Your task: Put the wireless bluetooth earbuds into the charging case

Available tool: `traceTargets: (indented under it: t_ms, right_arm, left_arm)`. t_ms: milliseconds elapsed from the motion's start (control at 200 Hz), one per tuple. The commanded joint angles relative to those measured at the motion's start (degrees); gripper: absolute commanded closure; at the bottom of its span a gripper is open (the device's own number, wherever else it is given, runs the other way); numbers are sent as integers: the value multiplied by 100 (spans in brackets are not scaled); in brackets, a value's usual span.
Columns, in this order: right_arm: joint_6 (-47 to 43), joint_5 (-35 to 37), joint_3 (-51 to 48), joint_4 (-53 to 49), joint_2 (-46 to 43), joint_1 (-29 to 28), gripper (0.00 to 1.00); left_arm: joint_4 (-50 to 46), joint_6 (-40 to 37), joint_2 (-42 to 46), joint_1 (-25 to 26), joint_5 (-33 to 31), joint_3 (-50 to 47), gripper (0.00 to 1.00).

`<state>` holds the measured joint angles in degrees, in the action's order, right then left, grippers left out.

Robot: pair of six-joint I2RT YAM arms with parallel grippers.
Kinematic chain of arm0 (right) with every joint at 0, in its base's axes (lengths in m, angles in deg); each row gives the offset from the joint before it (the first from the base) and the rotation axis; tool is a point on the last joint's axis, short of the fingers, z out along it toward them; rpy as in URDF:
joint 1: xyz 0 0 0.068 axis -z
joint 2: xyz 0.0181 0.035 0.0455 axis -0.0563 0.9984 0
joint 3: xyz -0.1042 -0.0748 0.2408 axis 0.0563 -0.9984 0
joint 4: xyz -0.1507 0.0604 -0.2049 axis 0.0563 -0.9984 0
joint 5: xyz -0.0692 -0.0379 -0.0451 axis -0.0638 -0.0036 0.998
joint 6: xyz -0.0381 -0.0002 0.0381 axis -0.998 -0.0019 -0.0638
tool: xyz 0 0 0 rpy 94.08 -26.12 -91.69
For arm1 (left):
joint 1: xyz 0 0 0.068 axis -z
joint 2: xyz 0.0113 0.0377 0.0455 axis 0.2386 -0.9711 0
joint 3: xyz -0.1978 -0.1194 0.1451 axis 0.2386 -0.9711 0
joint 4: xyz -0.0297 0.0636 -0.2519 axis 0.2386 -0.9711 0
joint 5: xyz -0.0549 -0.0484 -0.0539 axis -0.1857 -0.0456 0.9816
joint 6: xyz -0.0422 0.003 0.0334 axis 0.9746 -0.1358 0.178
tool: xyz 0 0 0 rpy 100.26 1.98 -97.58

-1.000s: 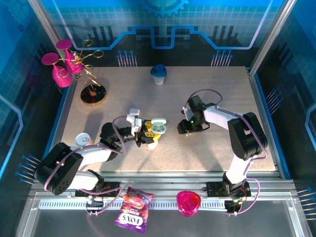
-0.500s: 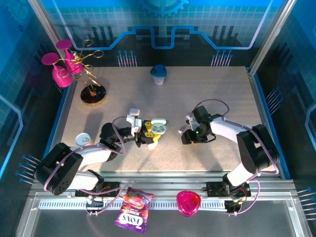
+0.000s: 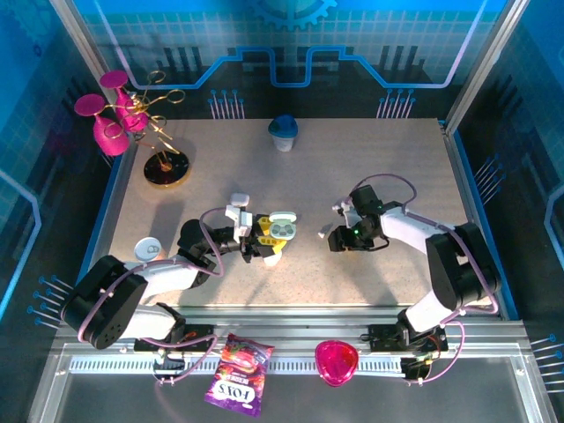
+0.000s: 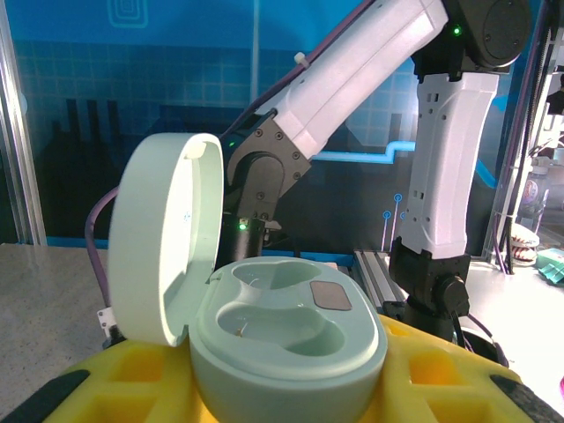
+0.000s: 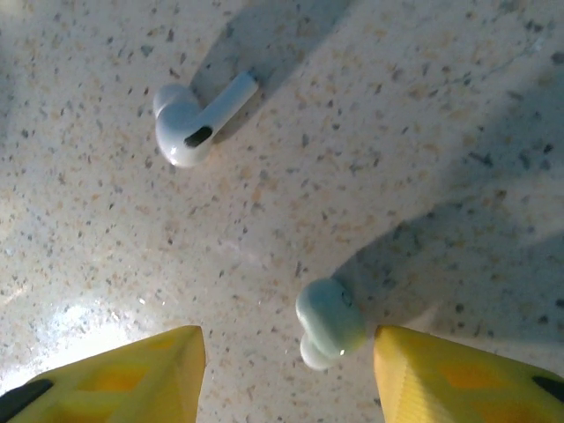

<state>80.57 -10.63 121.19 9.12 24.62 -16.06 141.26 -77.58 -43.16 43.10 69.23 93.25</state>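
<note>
Both units, left arm [image 3: 163,275] & right arm [image 3: 407,227], are built alike: glossy white link shells btwn chunky black joint housings, w/ thin purple cables [image 4: 89,238] looping loose alongside. On the right arm a black wrist bracket [image 4: 271,148] carries small hex screws, and green status LEDs [image 4: 456,31] glow on the joints. The gripper fingers [image 5: 132,374] are bright yellow moulded plastic w/ square recessed pockets & black inserts at the edges.

You had bright light: the earbuds [image 5: 189,123] threw soft shadows toward upper right across the table [image 5: 106,220], glare low left, focus sharp.
</note>
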Motion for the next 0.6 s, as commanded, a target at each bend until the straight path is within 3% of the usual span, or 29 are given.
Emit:
traceTargets:
  t_ms: [0,310,595]
  right_arm:
    - [-34,5,249,-15,168,74,47]
    - [-47,-381,236,203,433,110,47]
    - [-1,-486,-34,284,209,118,57]
  left_arm:
    - [113,-54,119,-34,114,22,77]
    - [117,-88,97,-32,121,23,77]
    - [107,-104,112,-30,123,-4,77]
